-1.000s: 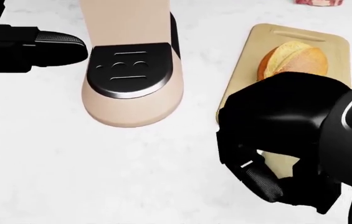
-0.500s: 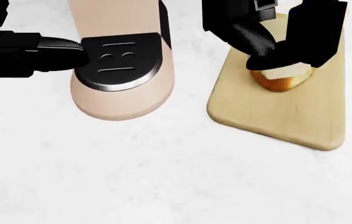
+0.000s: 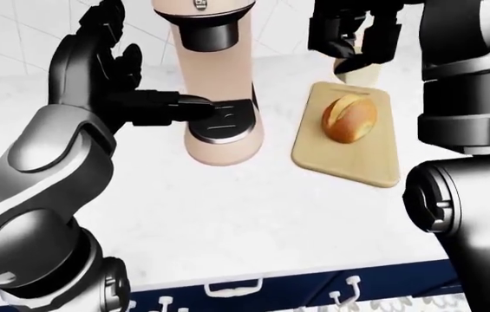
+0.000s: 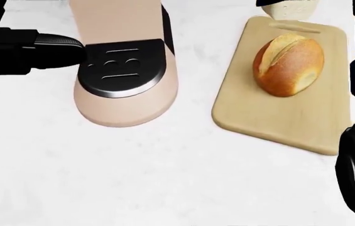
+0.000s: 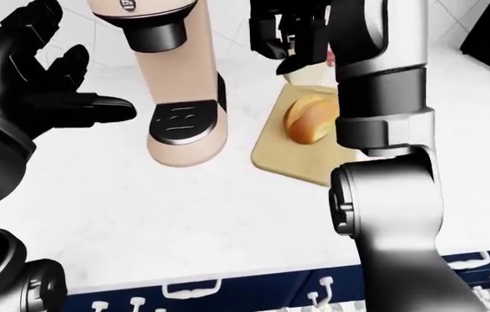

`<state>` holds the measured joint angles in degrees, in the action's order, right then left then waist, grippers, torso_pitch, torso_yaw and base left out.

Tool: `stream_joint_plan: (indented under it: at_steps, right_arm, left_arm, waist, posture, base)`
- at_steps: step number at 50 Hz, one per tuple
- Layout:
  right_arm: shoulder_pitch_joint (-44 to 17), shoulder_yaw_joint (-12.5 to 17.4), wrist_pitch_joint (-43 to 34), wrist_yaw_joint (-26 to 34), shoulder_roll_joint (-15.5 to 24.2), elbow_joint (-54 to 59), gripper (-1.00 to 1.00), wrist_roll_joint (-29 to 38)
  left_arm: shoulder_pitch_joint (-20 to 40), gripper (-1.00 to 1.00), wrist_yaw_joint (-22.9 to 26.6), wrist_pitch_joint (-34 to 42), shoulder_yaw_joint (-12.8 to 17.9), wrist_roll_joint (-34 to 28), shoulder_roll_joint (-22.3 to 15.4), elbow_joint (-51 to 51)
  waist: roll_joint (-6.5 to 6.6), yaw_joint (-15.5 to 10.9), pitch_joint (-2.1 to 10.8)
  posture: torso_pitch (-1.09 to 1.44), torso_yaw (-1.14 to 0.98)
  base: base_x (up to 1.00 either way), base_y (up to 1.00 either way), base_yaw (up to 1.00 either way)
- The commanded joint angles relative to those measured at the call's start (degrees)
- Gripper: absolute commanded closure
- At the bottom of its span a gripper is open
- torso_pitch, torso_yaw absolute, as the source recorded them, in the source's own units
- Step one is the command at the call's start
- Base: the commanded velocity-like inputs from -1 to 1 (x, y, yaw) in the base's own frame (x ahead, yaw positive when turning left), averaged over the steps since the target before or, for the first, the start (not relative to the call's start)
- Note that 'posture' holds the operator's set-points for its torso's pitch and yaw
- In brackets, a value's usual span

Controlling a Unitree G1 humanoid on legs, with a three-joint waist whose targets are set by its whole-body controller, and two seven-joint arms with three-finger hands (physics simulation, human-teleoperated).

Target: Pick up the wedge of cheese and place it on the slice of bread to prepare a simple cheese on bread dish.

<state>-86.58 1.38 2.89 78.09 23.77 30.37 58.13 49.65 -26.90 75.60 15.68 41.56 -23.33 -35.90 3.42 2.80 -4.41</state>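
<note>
On the white counter point(image 4: 164, 179), a wooden board point(image 4: 278, 117) lies right of a beige coffee machine point(image 3: 219, 130) in the head view. Bread point(image 4: 288, 65), a crusty roll-like piece, sits on the board's upper half, nothing on top of it. Right hand point(image 3: 353, 32) is raised above the board's top edge, fingers point(image 3: 336, 39) clamped on the cheese point(image 3: 357, 68), a pale wedge; in the head view only its lower tip shows at the top edge, just past the board's handle slot. Cheese is off the counter, apart from the bread, above and beyond it in the left-eye view. Left hand point(image 5: 36, 84) hangs left of the machine, fingers spread apart and holding nothing; one fingertip point(image 3: 194, 107) points at the machine's dark drip tray point(image 4: 121, 66), contact unclear.
</note>
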Motion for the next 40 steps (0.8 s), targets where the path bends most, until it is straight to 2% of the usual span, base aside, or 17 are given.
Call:
stream_joint_plan:
  at_steps: [1,5,15,25,40]
  right_arm:
    - [-2.63,0.56,1.84,-4.07,0.99,1.63,1.0,0.72]
    - [-4.17,0.28,4.33,-8.91,1.83,9.99,1.0,1.82]
    - [-5.14,-0.55,7.7,-15.7,2.51,19.15,1.0,4.58]
    - [-6.25,-1.05,9.46,-19.26,2.65,23.88,1.0,6.57]
    - [-6.3,-1.29,10.89,-24.29,0.87,27.79,1.0,7.29]
  left_arm:
    - [1.36,-1.0,-0.01,-1.78,0.51,-0.33,-0.46,-1.14]
    - [1.16,-1.0,0.17,-1.89,0.48,-0.59,-0.37,-1.18]
    - [0.65,-1.0,0.54,-2.05,0.5,-1.12,-0.08,-1.46]
    - [0.25,-1.0,1.07,-2.43,0.34,-1.56,-0.07,-1.3]
    - [1.45,-1.0,1.32,-1.73,0.5,-1.77,-0.1,-1.03]
  waist:
    - [-0.01,0.05,1.81]
    - [-0.21,-0.13,1.89]
    - [-0.55,-0.71,1.91]
    - [-0.68,-0.99,1.96]
    - [-0.61,-1.11,2.24]
  posture:
    - [0.0,0.0]
    - [0.0,0.0]
    - [0.0,0.0]
    - [0.0,0.0]
    - [0.0,0.0]
  base:
    - [0.0,0.0,0.0]
    - [0.0,0.0,0.0]
    - [0.0,0.0,0.0]
    - [0.0,0.0,0.0]
    - [0.0,0.0,0.0]
